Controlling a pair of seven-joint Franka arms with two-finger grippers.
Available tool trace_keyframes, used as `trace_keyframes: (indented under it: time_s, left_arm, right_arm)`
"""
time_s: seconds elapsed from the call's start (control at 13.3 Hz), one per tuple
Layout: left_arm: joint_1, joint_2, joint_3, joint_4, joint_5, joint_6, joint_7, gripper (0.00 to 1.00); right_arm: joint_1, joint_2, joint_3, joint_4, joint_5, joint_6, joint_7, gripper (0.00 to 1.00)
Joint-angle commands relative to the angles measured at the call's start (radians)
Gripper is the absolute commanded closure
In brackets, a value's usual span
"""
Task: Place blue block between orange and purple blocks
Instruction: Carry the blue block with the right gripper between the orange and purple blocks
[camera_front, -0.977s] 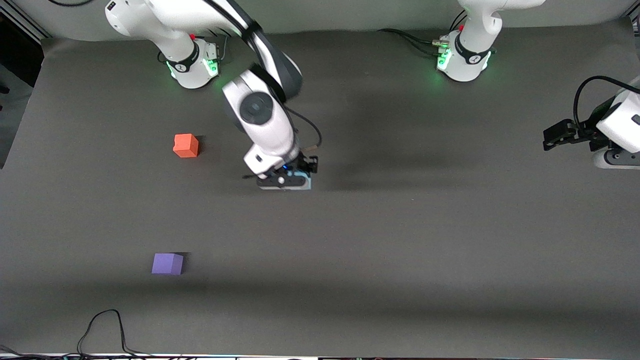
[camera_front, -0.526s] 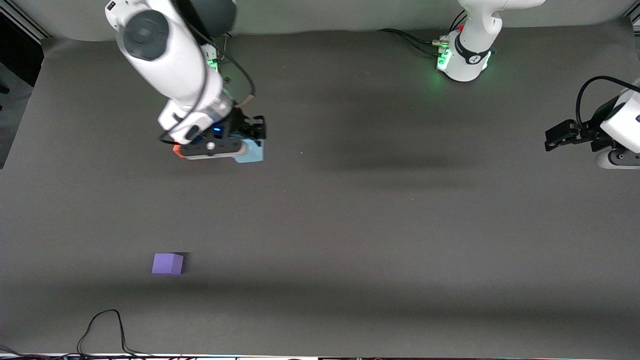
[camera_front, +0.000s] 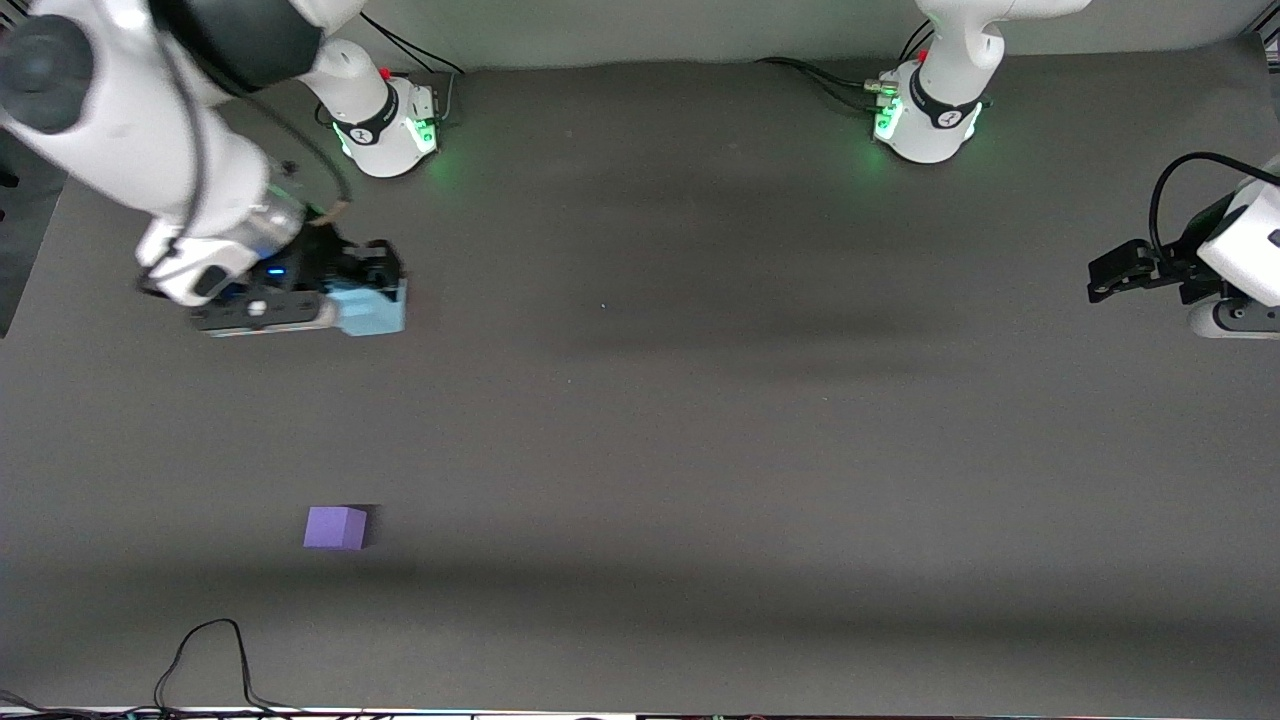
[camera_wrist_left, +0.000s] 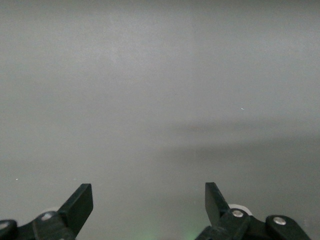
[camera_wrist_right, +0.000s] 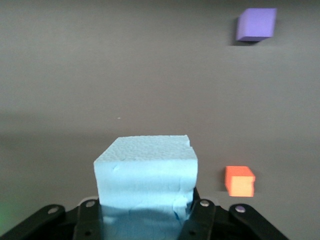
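My right gripper (camera_front: 352, 300) is shut on the light blue block (camera_front: 372, 310) and holds it up above the table. The blue block fills the lower middle of the right wrist view (camera_wrist_right: 146, 172), between the black fingers (camera_wrist_right: 202, 220). The orange block (camera_wrist_right: 239, 181) lies on the mat below and to one side of it; in the front view the hand and blue block hide it. The purple block (camera_front: 335, 527) lies nearer to the front camera and also shows in the right wrist view (camera_wrist_right: 256, 24). My left gripper (camera_front: 1112, 275) waits open and empty at the left arm's end of the table.
The dark grey mat (camera_front: 700, 450) covers the table. A black cable (camera_front: 215, 650) loops at the mat's front edge near the purple block. The arm bases (camera_front: 925, 120) stand along the back edge. The left wrist view shows only bare mat (camera_wrist_left: 160, 100).
My right arm has lifted the blue block from the middle of the table and carried it toward the right arm's end, where it now covers the orange block in the front view. The left arm has not moved.
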Motion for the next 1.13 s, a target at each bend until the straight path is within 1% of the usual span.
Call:
trace_keyframes:
  time_s: [0.0,0.15,0.23,0.3,0.38,0.6,0.75,0.83,0.9,1.05]
  left_arm:
    - [-0.012,0.004,0.006,0.014,-0.008,0.0,0.002,0.0]
    - [-0.013,0.004,0.006,0.014,-0.009,0.0,0.004,0.0]
    - [-0.013,0.004,0.006,0.014,-0.008,0.0,0.005,0.0]
    - [-0.012,0.004,0.006,0.014,-0.009,0.0,0.008,0.0]
    - [-0.013,0.004,0.006,0.014,-0.009,0.0,0.008,0.0]
    - [-0.013,0.004,0.005,0.014,-0.011,0.0,0.01,0.0]
    - [-0.013,0.001,0.005,0.014,-0.011,0.0,0.011,0.0]
    - [-0.013,0.0,0.005,0.014,-0.011,0.0,0.011,0.0]
    - [-0.013,-0.002,0.005,0.014,-0.011,0.0,0.01,0.0]
    - [-0.013,-0.005,0.003,0.014,-0.013,0.0,0.007,0.0]
  right_arm:
    - [0.009,-0.045,-0.118,-0.018,-0.012,-0.019,-0.136,0.56]
    - [0.007,-0.043,-0.172,-0.022,-0.064,-0.02,-0.198,0.56]
    - [-0.041,-0.042,-0.157,-0.027,-0.071,-0.02,-0.212,0.55]
    - [-0.122,-0.042,-0.097,-0.03,-0.069,-0.02,-0.229,0.55]
    - [-0.231,-0.045,-0.006,-0.041,-0.069,-0.021,-0.258,0.54]
    - [-0.548,-0.062,0.304,-0.065,-0.071,-0.021,-0.263,0.54]
    - [-0.768,-0.095,0.519,-0.126,-0.071,-0.007,-0.256,0.54]
    - [-0.861,-0.103,0.613,-0.14,-0.071,-0.007,-0.256,0.54]
    - [-0.894,-0.106,0.661,-0.151,-0.071,-0.006,-0.246,0.54]
    - [-0.888,-0.108,0.663,-0.189,-0.072,0.032,-0.233,0.54]
